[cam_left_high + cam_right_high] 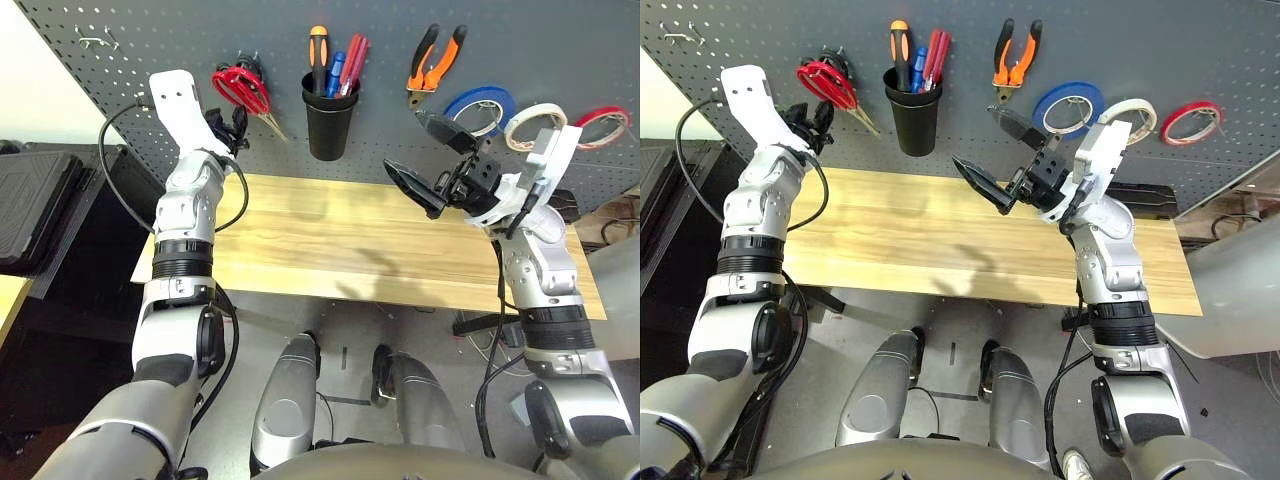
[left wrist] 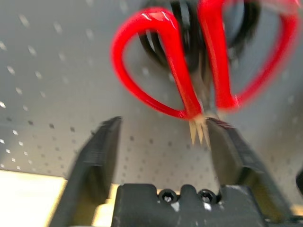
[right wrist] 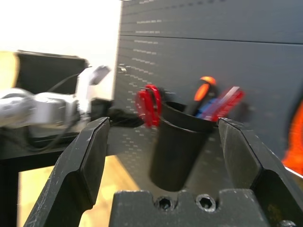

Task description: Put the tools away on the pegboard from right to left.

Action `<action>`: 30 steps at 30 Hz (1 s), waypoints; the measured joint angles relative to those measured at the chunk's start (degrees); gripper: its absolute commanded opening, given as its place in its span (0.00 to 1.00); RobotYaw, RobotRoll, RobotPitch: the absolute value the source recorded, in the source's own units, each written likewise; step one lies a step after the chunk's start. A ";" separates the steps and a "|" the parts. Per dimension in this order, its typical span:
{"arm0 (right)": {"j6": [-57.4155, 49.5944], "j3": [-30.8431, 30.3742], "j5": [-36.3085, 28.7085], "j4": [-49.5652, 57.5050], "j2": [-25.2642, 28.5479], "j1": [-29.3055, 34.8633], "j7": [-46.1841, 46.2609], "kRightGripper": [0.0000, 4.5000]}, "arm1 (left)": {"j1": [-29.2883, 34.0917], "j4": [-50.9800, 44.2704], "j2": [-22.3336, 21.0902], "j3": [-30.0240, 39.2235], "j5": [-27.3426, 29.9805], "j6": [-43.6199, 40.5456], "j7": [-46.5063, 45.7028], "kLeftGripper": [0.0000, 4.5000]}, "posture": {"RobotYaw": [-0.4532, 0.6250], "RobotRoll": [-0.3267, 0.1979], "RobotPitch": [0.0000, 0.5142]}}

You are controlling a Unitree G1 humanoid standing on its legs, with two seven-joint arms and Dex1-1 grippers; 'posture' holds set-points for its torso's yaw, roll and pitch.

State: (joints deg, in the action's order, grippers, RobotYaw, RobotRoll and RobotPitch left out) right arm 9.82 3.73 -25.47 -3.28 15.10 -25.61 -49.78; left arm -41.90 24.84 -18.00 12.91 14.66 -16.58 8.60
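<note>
Red scissors (image 1: 243, 90) hang on the pegboard (image 1: 560, 40) at its left end, handles up and left, blades running down and to the right, in front of a black-handled pair. The left wrist view adds what the head views hide: the left gripper (image 2: 161, 142) stands spread wide just below the red loops, nothing between its fingers, the blade tips close by the right-hand finger. In the head views that gripper is a dark clump just under the scissors.

To the right, a black cup (image 1: 330, 115) holds the screwdriver (image 1: 318, 55), upright, handle on top. The pliers (image 1: 436, 62) hang handles up, nose down. The whitish ring (image 1: 533, 125) sits flat on the board between a blue and a red one.

The right gripper (image 1: 425, 160) hangs over the table (image 1: 300, 240), jaws wide and empty; its wrist view looks at the cup.
</note>
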 measured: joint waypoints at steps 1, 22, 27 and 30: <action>0.38 0.05 0.43 -0.57 -0.04 0.06 0.65 1.00 | 0.72 -0.49 -0.28 -0.01 -0.02 -0.34 0.21 0.99 | 0.62 0.62 0.29; 4.82 7.10 19.24 -19.25 -3.04 0.34 40.99 1.00 | 24.82 -15.28 -1.94 2.53 1.68 8.62 11.06 0.99 | 0.61 0.62 0.32; 6.56 8.31 21.80 -22.22 -2.77 1.92 47.11 1.00 | 26.91 -13.70 -1.13 4.47 1.99 16.13 12.04 0.99 | 0.60 0.62 0.31; 8.51 8.52 23.14 -24.68 -1.88 2.37 50.34 1.00 | 27.36 -11.50 -0.69 5.70 2.19 20.51 12.14 0.99 | 0.59 0.62 0.31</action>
State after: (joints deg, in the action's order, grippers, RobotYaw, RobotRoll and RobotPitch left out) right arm 18.33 12.25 -2.33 -27.96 13.21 -23.25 0.56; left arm -14.54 13.34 -18.69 18.61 16.85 3.93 20.74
